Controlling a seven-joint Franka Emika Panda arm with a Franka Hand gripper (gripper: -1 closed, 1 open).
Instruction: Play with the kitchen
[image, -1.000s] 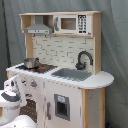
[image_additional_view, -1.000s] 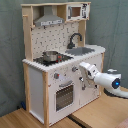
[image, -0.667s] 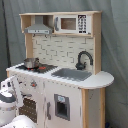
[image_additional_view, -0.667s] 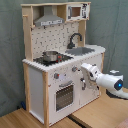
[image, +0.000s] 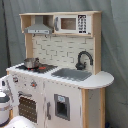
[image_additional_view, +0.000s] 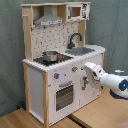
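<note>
The claw (image_additional_view: 85, 67) is open; it sits against the kitchen (image_additional_view: 55, 55) front, right of the oven door (image_additional_view: 64, 95). Above are a pot (image_additional_view: 50, 56), sink (image_additional_view: 82, 50) and faucet (image_additional_view: 74, 38).

Even soft light, faint shadows, both views slightly blurred
</note>
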